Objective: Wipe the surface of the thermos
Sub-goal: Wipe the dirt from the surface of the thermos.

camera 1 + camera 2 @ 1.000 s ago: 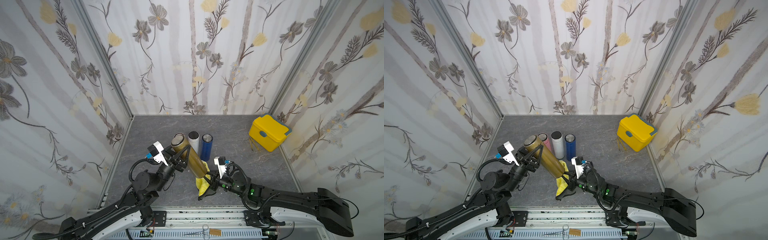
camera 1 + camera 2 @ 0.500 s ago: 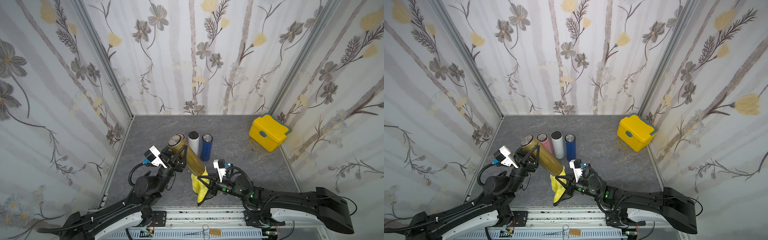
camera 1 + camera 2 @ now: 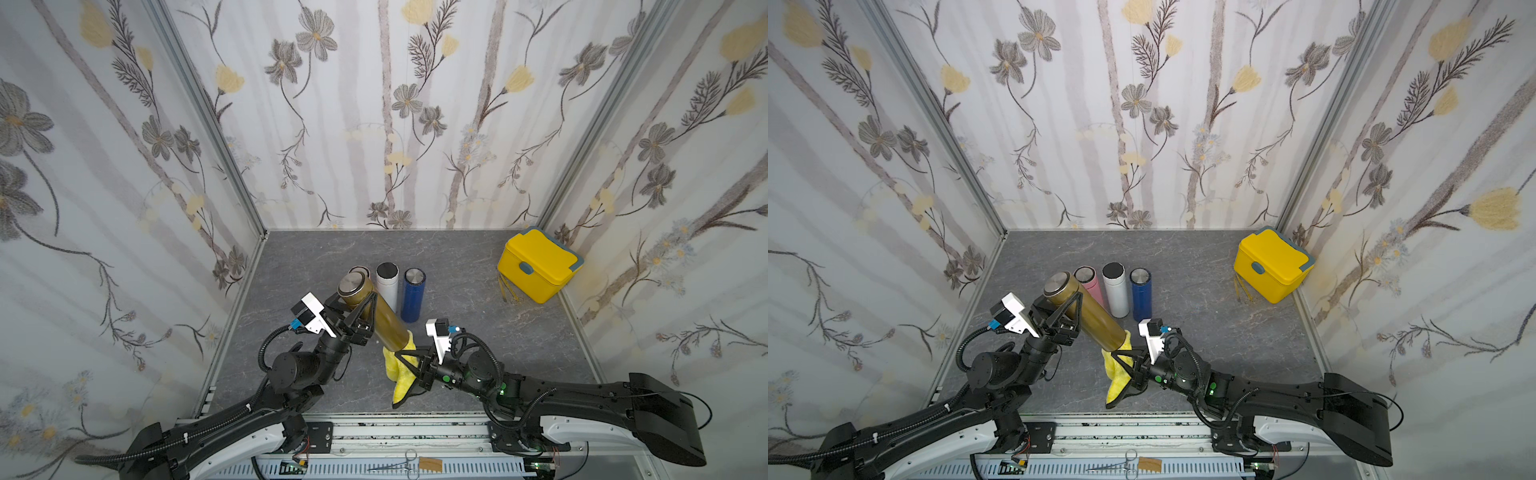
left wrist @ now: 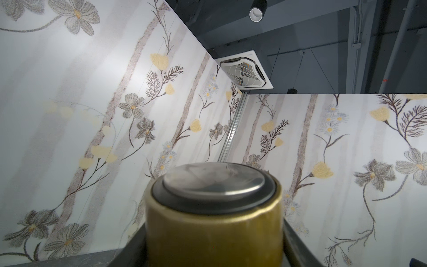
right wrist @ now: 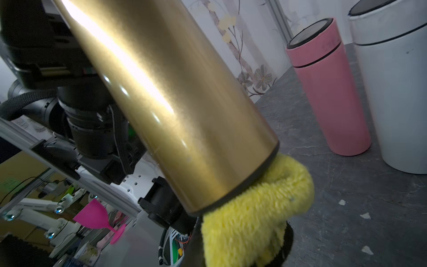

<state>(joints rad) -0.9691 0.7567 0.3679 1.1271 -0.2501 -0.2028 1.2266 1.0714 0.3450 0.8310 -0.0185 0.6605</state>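
Note:
A gold thermos (image 3: pixel 388 328) (image 3: pixel 1096 318) with a steel cap hangs tilted above the grey floor. My left gripper (image 3: pixel 353 305) (image 3: pixel 1061 307) is shut on its upper body just below the cap. In the left wrist view the thermos (image 4: pixel 212 238) fills the gap between the dark fingers (image 4: pixel 134 252). My right gripper (image 3: pixel 401 376) (image 3: pixel 1121 378) (image 5: pixel 242 249) is shut on a fluffy yellow cloth (image 3: pixel 397 365) (image 3: pixel 1115 370) (image 5: pixel 254 208). The cloth presses against the thermos's lower end (image 5: pixel 173 104).
Behind the held one stand a pink thermos (image 3: pixel 1092 286) (image 5: pixel 330 92), a white thermos (image 3: pixel 387 282) and a blue thermos (image 3: pixel 412 295) in a row. A yellow lidded box (image 3: pixel 538 266) sits in the back right corner. Floral walls close in three sides.
The left gripper and gold thermos have barely moved. The right gripper has shifted a little with the cloth, which stays against the thermos's lower end.

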